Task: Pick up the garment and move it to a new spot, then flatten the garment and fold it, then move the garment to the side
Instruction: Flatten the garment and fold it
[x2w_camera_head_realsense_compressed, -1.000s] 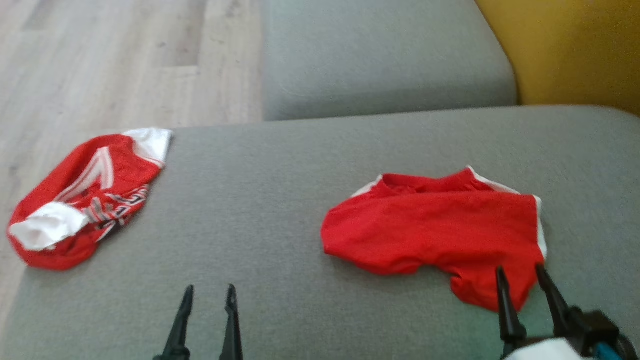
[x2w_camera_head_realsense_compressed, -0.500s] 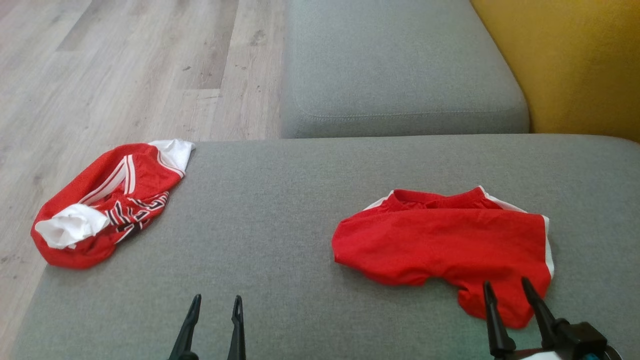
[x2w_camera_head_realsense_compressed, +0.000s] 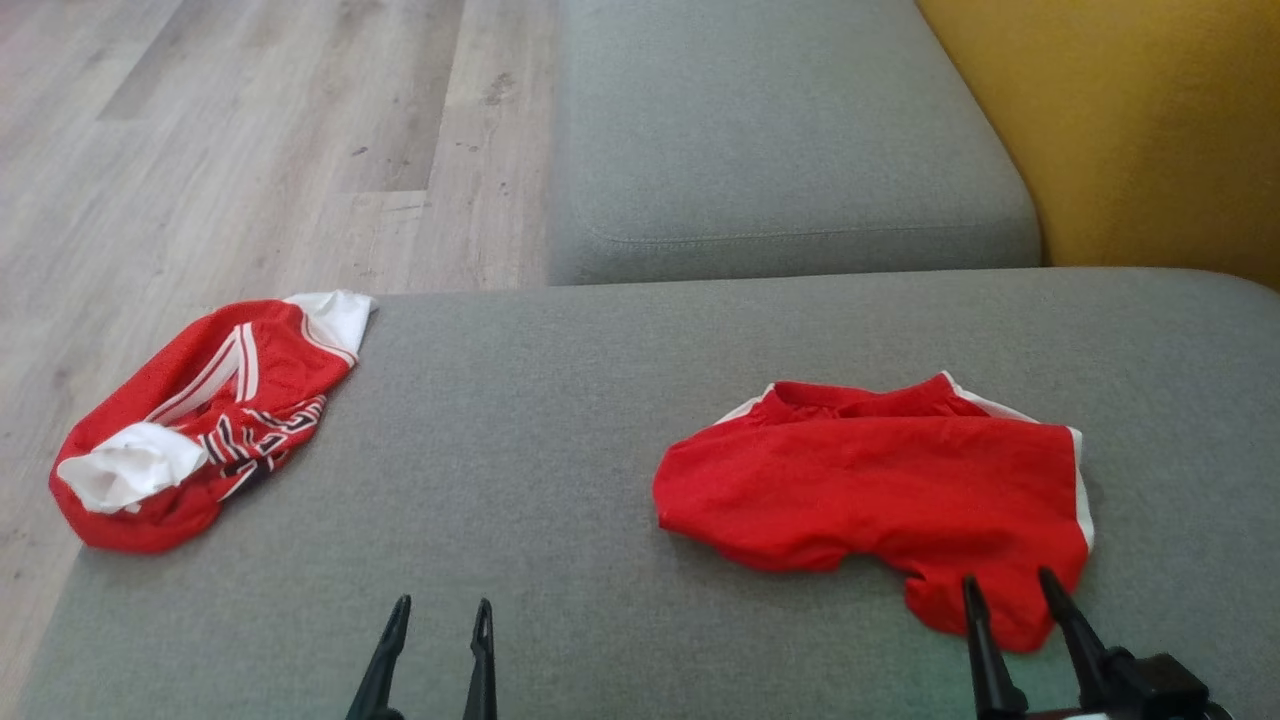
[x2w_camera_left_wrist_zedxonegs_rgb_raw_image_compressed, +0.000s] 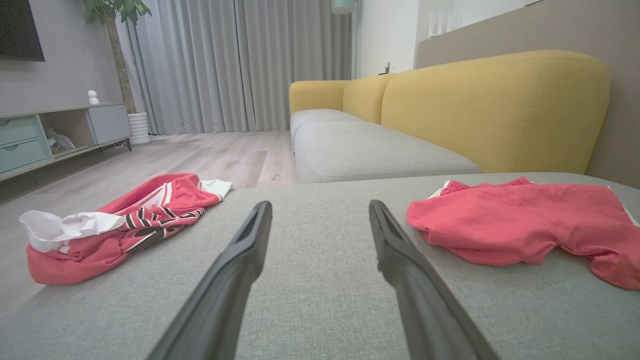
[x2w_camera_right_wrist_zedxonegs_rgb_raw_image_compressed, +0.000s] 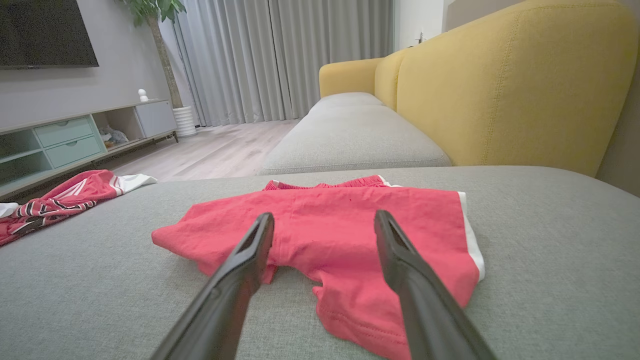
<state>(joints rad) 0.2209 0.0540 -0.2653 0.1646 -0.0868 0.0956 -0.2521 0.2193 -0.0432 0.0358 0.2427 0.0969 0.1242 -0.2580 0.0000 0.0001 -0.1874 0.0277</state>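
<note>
The red shorts (x2w_camera_head_realsense_compressed: 880, 480) lie on the right half of the wide grey seat cushion (x2w_camera_head_realsense_compressed: 560, 420), spread mostly flat but with a few soft rumples. The gathered waistband is on the far side, turned toward the second grey seat cushion. A white stripe runs down the right edge, and a sliver of white shows at the left end of the waistband. The near edge is uneven: one leg reaches out toward the robot, and its hem bulges a little off the cushion.

The right gripper (x2w_camera_head_realsense_compressed: 1006, 577) sits low at that near leg, its arm almost level with the cushion and its fingers pointing across the shorts. The two dark fingers are spread wide and hold nothing. Their tips overlap the red cloth from above, though I cannot tell whether they touch it.

The left gripper (x2w_camera_head_realsense_compressed: 444, 602) is over bare cushion, well to the left of the shorts. Its fingers are also apart and empty.

A crumpled red jersey (x2w_camera_head_realsense_compressed: 200, 420) with white sleeves, white stripes and black lettering lies at the cushion's left edge. Beyond it is pale wood floor (x2w_camera_head_realsense_compressed: 250, 150), and a second grey seat cushion (x2w_camera_head_realsense_compressed: 780, 140) lies further back.
</note>
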